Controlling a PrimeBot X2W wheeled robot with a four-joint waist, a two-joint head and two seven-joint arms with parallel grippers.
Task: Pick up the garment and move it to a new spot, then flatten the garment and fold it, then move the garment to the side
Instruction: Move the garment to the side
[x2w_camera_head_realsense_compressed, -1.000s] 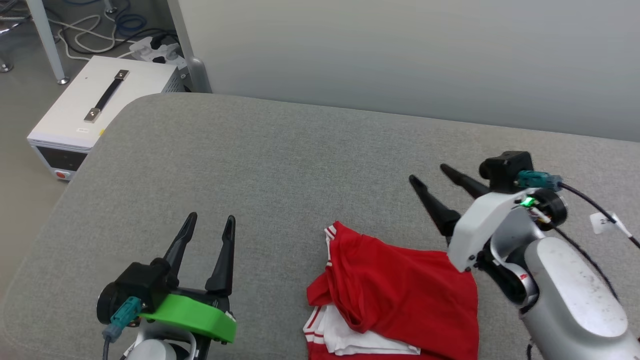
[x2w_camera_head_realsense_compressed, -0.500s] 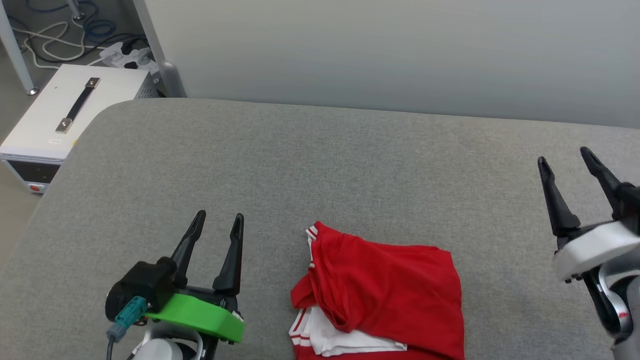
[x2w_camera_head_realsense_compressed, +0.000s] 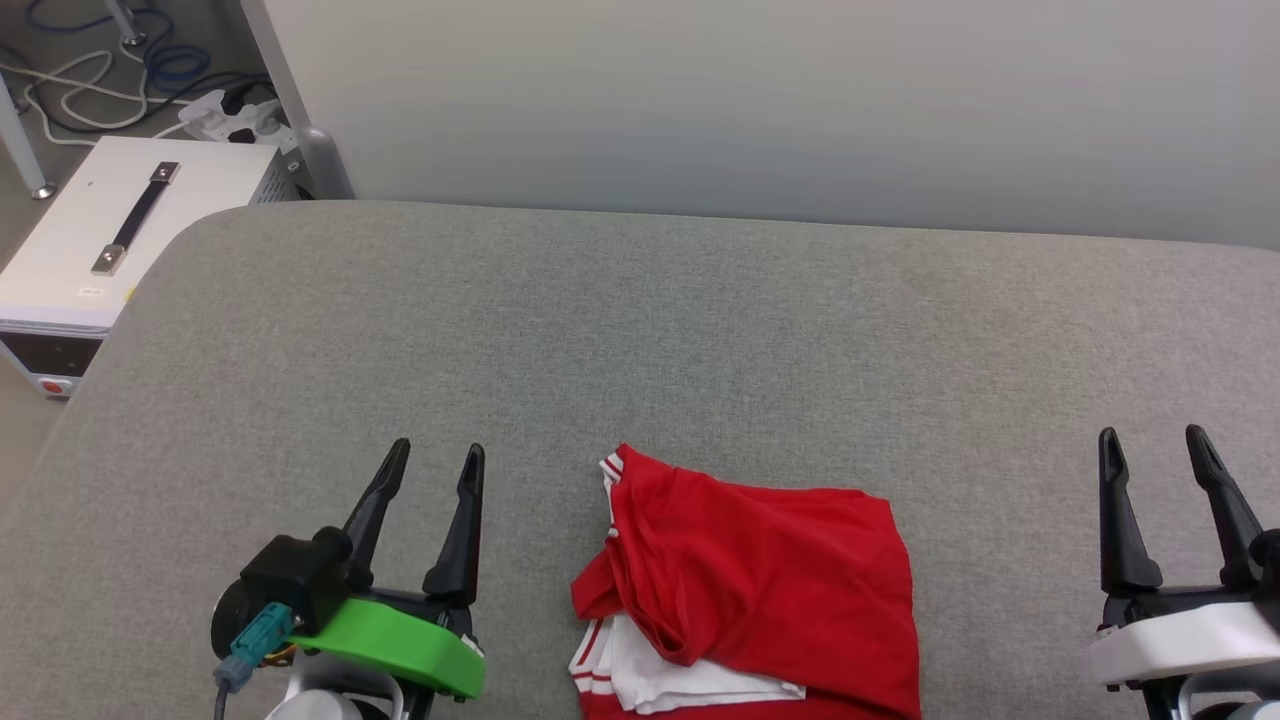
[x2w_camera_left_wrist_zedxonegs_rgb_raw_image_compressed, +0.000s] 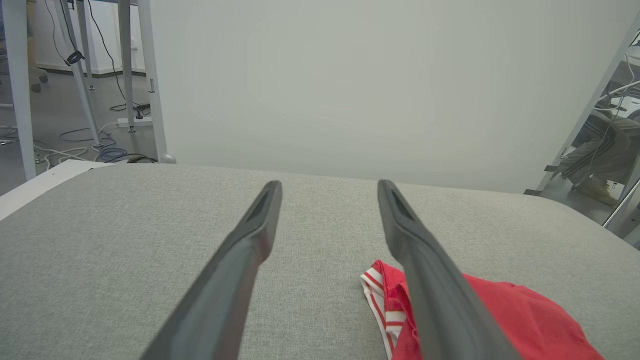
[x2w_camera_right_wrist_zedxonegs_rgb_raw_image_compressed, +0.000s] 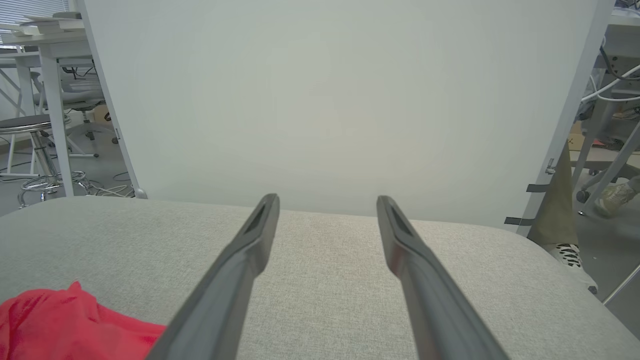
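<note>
A red garment (x2w_camera_head_realsense_compressed: 760, 590) lies loosely folded near the front edge of a grey padded table (x2w_camera_head_realsense_compressed: 640, 330), between the two grippers and closer to the left one. Its red layer is on top, rumpled into a thick fold along the left side. A white part with red-and-white striped trim (x2w_camera_head_realsense_compressed: 590, 675) sticks out from under it at the near left corner. The near edge of the garment runs past the bottom of the head view. The left gripper (x2w_camera_head_realsense_compressed: 438, 448), with a green fitting (x2w_camera_head_realsense_compressed: 400, 640) at its wrist, sits to the left of the garment, near it but apart. Its two dark fingers are spread wide with nothing between them and point toward the far side of the table. The right gripper (x2w_camera_head_realsense_compressed: 1150, 434), with a white fitting (x2w_camera_head_realsense_compressed: 1180, 640) at its wrist, is well apart from the garment at the near right. Its fingers are also wide, empty and pointing away. A pale wall panel (x2w_camera_head_realsense_compressed: 760, 100) stands along the far edge of the table. On the floor past the far left corner are a white box with a black handle (x2w_camera_head_realsense_compressed: 110, 240), a power strip (x2w_camera_head_realsense_compressed: 235, 110) and loose cables (x2w_camera_head_realsense_compressed: 90, 70). In the right wrist view, a person's patterned shoe (x2w_camera_right_wrist_zedxonegs_rgb_raw_image_compressed: 567, 250) is on the floor beyond the right end of the table.
</note>
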